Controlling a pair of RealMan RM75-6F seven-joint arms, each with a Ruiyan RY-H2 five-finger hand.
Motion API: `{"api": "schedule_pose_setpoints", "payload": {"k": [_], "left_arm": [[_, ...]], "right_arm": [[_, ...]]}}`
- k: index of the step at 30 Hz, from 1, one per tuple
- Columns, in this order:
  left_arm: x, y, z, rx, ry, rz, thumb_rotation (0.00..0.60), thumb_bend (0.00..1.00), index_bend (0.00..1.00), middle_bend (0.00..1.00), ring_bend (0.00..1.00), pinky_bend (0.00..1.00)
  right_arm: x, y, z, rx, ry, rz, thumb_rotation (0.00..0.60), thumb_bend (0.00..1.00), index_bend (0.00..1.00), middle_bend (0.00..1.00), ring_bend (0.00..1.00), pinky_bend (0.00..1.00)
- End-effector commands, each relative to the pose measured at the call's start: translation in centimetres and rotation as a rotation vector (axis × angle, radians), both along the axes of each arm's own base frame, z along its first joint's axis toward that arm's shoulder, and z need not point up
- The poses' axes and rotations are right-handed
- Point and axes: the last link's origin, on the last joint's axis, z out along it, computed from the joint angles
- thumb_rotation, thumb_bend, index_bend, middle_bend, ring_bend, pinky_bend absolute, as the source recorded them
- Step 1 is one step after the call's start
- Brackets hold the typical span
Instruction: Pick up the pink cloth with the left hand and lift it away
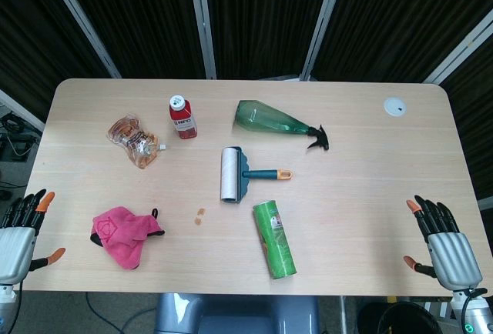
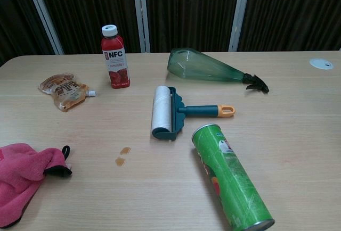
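The pink cloth [image 1: 122,231] lies crumpled on the table near its front left corner; the chest view shows it at the lower left [image 2: 24,176]. My left hand [image 1: 21,235] hangs open just off the table's left edge, a short way left of the cloth and apart from it. My right hand [image 1: 443,245] is open at the front right corner, holding nothing. Neither hand shows in the chest view.
On the wooden table [image 1: 370,165] are a red juice bottle [image 1: 182,117], a crumpled snack pouch [image 1: 133,141], a lint roller [image 1: 235,174], a green spray bottle [image 1: 277,119] lying down, a green chip can [image 1: 275,238] lying down, and a white disc [image 1: 394,106].
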Motion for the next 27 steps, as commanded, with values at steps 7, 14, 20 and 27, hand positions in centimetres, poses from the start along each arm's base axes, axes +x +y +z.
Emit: {"api": "schedule_pose_setpoints", "payload": {"k": [7,14,20,27], "left_arm": [[0.1,0.1,-0.5,-0.051,0.024,0.016,0.6,0.02,0.0,0.0,0.0,0.0],[0.4,1.4,-2.1,-0.132,0.088,0.037,0.6,0.03,0.02,0.0,0.0,0.0],[1.0,3.4,-4.6,-0.2,0.13,0.046,0.6,0.04,0.11,0.0,0.0,0.09],[1.9,5.2,-8.5,-0.272,0.197,0.03,0.6,0.05,0.16,0.0,0.0,0.14]], "right_arm": [[-0.1,-0.1,-0.1,0.007,-0.004,-0.008,0.6,0.0,0.0,0.0,0.0,0.0],[0.1,0.0,-0.1,0.013,-0.011,0.002,0.6,0.0,0.0,0.0,0.0,0.0],[0.1,0.0,-0.1,0.016,-0.018,-0.006,0.6,0.0,0.0,0.0,0.0,0.0],[0.1,0.0,-0.2,0.023,-0.027,-0.007,0.6,0.0,0.0,0.0,0.0,0.0]]}}
